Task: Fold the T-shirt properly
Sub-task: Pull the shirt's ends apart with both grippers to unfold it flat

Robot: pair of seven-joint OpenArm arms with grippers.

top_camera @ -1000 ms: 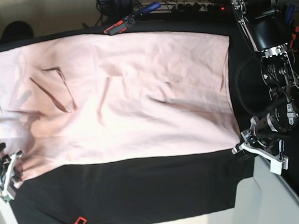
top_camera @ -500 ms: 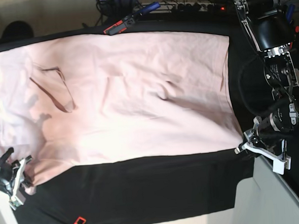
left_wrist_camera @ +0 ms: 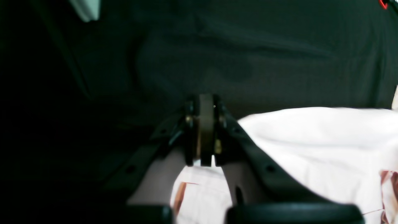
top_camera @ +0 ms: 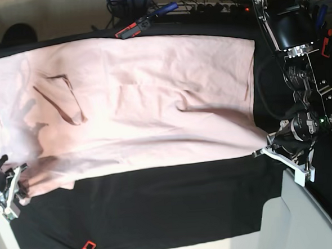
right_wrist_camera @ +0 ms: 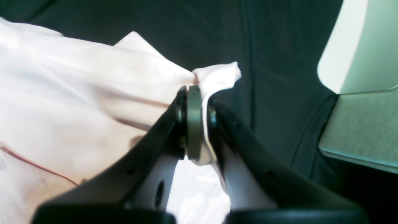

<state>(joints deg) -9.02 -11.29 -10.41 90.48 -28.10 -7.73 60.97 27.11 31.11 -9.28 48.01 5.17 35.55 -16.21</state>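
Two grippers are engaged, one at each end of the garment's near edge. Right gripper (right_wrist_camera: 199,124): jaws clamped on a bunched corner of the T-shirt (top_camera: 142,98), with a tuft of pale fabric standing out past the fingertips. Left gripper (left_wrist_camera: 203,130): jaws pressed fully together; pink fabric lies directly beneath and beside the fingers, and the base view places the tips at the shirt's corner, so a pinch on that corner is judged likely, though cloth between the pads is not plainly visible.

T-shirt: spread plain side up across the black table cloth (top_camera: 160,209), covering its far half; the near strip of cloth is bare. Creases show near the sleeve end and mid-body.

Assessment: the step in hand appears to be the first lengthwise fold, both near corners gripped. The next move calls for lowering both corners together and evenly toward the near side, keeping the edge taut so it lands straight.
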